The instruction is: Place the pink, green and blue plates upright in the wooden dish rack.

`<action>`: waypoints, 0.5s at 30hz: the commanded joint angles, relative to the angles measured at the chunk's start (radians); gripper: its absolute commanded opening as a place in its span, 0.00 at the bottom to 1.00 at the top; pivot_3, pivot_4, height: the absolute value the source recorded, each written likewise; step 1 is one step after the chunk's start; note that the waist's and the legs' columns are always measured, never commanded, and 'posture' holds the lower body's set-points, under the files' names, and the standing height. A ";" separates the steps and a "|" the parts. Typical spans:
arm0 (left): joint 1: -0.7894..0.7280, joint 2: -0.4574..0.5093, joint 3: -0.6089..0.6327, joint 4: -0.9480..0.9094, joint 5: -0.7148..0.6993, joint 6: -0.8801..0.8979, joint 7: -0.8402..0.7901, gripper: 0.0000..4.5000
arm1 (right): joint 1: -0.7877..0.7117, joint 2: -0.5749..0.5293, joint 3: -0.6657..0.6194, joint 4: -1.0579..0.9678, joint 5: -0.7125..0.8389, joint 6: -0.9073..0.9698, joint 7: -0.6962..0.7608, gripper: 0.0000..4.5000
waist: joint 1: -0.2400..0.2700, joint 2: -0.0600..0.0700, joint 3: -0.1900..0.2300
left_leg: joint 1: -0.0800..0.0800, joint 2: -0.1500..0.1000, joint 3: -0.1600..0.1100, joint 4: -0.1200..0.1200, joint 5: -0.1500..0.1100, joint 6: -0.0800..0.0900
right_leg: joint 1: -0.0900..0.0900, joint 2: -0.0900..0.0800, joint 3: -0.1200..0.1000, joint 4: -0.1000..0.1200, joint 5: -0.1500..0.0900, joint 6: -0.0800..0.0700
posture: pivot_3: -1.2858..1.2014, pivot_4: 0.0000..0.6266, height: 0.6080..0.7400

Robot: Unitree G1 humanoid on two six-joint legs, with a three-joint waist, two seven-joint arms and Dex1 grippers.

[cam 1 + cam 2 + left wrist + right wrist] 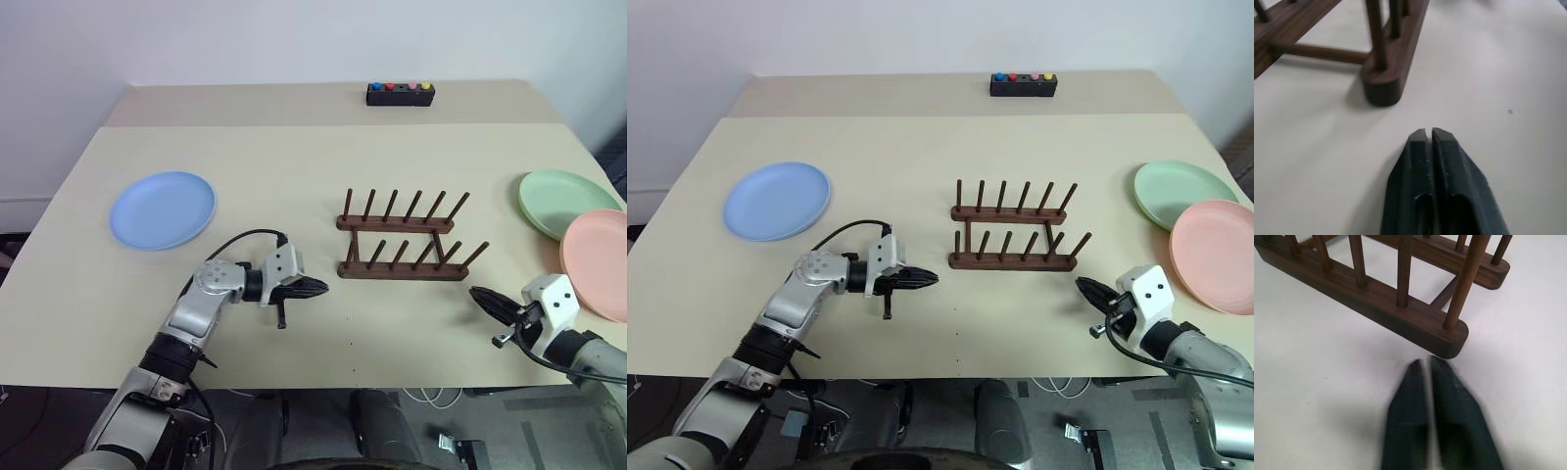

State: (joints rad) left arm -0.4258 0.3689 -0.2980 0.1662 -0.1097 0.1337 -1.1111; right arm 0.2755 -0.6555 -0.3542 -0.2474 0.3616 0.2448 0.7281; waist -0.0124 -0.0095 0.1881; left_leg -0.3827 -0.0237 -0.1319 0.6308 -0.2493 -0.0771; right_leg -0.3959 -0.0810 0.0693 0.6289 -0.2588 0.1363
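A: Where does the wooden dish rack (401, 240) stand?

B: Near the middle of the table (294, 157), a little toward three o'clock. Its two rails run side by side with rows of thin pegs leaning up from them, and no plate stands between the pegs.

A: And the plates?

B: The blue plate (162, 210) lies flat out at nine o'clock from the rack, well apart from it. The green plate (569, 203) lies flat at three o'clock, and the pink plate (600, 263) sits just beside it toward four o'clock, its rim close against the green one.

A: What about the grippers?

B: The left gripper (319, 287) hovers near the rack's eight o'clock end, its tip pointing at the near rail. In the left wrist view its two black fingers (1449, 161) are pressed together with nothing between them. The right gripper (481, 296) sits near the rack's four o'clock corner, also closed up tight and empty.

A: Anything else on the table?

B: A small black box with coloured buttons (400, 93) at twelve o'clock, by the far edge.
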 commanded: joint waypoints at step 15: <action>-0.049 -0.134 -0.036 0.074 0.111 -0.025 0.271 0.00 | -0.221 0.024 0.173 0.150 -0.202 -0.044 -0.123 0.01 | -0.001 0.000 0.000 | 0.002 0.000 0.000 0.000 0.000 0.000 | 0.001 0.000 0.000 0.000 0.002 0.003 | 0.52 0.24 1.00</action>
State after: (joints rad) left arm -0.4643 0.2344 -0.3434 0.2168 -0.0207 0.1318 -0.8742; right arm 0.0741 -0.6383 -0.1870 -0.1166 0.1727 0.2181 0.6144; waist -0.0136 -0.0094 0.1879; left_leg -0.3811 -0.0239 -0.1318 0.6310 -0.2492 -0.0771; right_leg -0.3947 -0.0810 0.0694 0.6288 -0.2571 0.1392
